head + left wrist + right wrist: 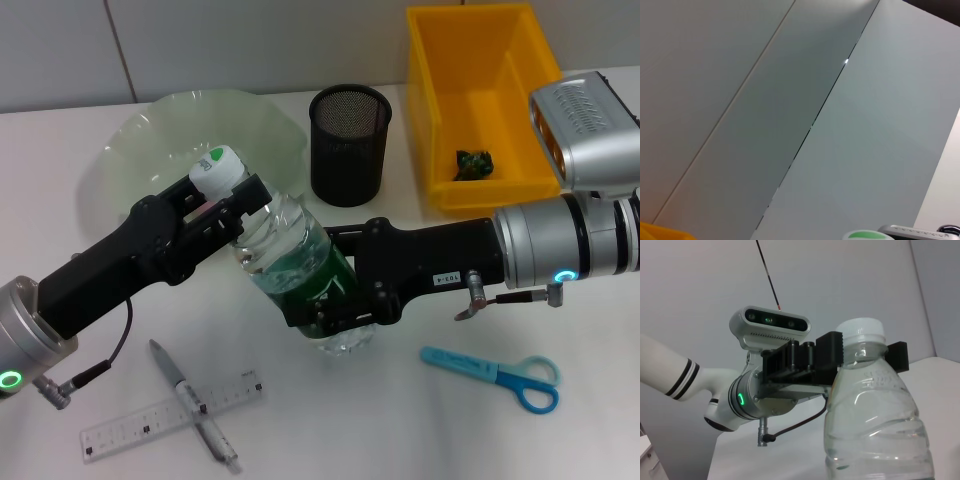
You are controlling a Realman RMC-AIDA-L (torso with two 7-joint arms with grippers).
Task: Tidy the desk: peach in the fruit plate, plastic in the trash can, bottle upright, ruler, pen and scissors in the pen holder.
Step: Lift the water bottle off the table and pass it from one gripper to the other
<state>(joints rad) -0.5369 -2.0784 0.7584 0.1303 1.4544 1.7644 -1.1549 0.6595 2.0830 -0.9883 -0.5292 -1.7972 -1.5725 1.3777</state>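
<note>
Grippers first: the left gripper point(232, 205) is closing around the neck of the bottle point(300, 270), just under the white-and-green cap point(218, 168), and the right gripper point(345, 305) is clamped on the bottle's lower body near the green label. The bottle is tilted over the middle of the table point(400, 420), cap leaning toward the robot's left, base held well above the table. From the right wrist view it's about upright and only partly full of water.

My take for doing this well: swing the neck over until it's straight above the base, keep the low grip as the pivot, set the base flat, then let go at the top first so it doesn't tip.

Around it: the fruit plate point(130, 150) is right behind the left gripper, the pen holder point(350, 140) just behind the bottle, so the cap shouldn't swing back into those. Pen point(195, 418) and ruler point(170, 415) lie crossed near the front, scissors point(495, 368) on the right, all apart from the bottle. The yellow bin point(480, 100) has something small and dark in it.
</note>
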